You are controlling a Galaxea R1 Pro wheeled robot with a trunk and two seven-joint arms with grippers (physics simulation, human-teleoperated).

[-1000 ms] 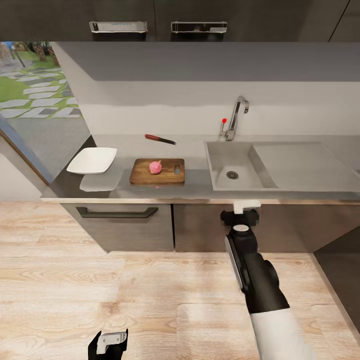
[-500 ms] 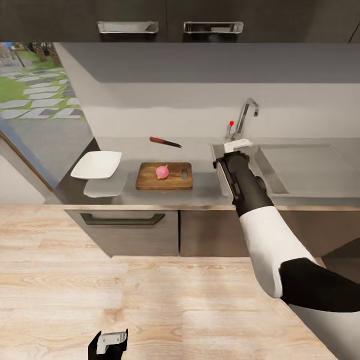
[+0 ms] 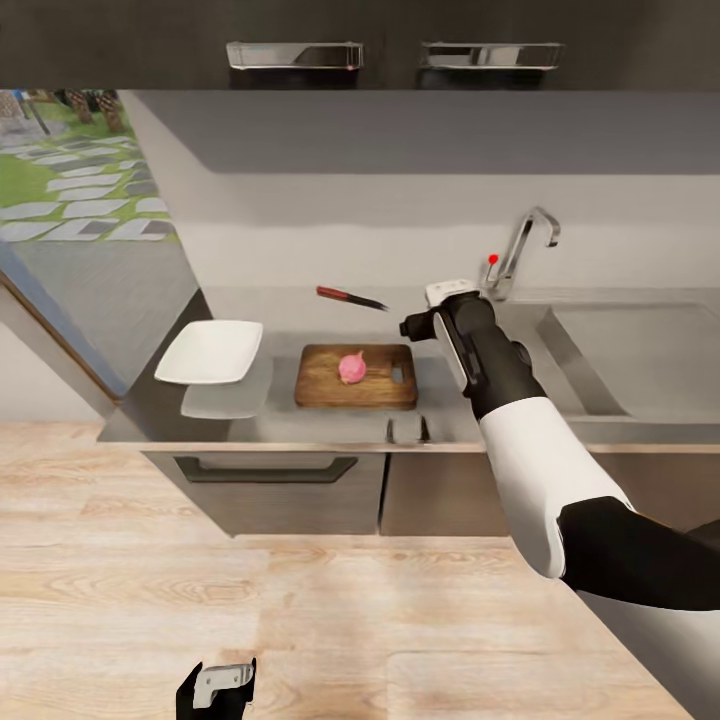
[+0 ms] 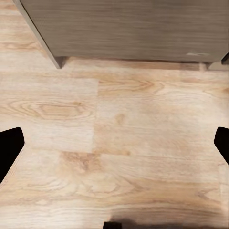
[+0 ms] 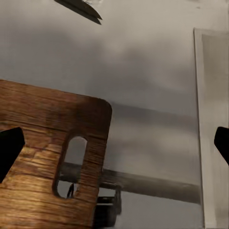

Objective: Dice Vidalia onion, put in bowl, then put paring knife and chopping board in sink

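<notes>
Bench (image 3: 330,425): dark grey, smooth, glossy, reflective; pale wood front edge. Chopping board (image 3: 355,375): brown wood with visible grain and a darker rim, satin finish. Sink (image 3: 640,350): grey brushed steel, matt. Tap (image 3: 520,250): polished chrome. Bowl (image 3: 210,352): white, smooth, glazed look. Paring knife (image 3: 350,297): red plastic-looking handle, dark blade. Floor (image 3: 300,620): light wood planks, matt. Right arm (image 3: 520,440): smooth black and white shell.

I see wood-plank floor (image 3: 300,610) along cabinet fronts. Dark drawer (image 3: 270,490) with long handle (image 3: 270,468) under worktop's left end. Two upper cabinet handles (image 3: 293,54) overhead. Pale wall (image 3: 350,230) behind. Window (image 3: 80,190) at left, showing grass and stepping stones.
</notes>
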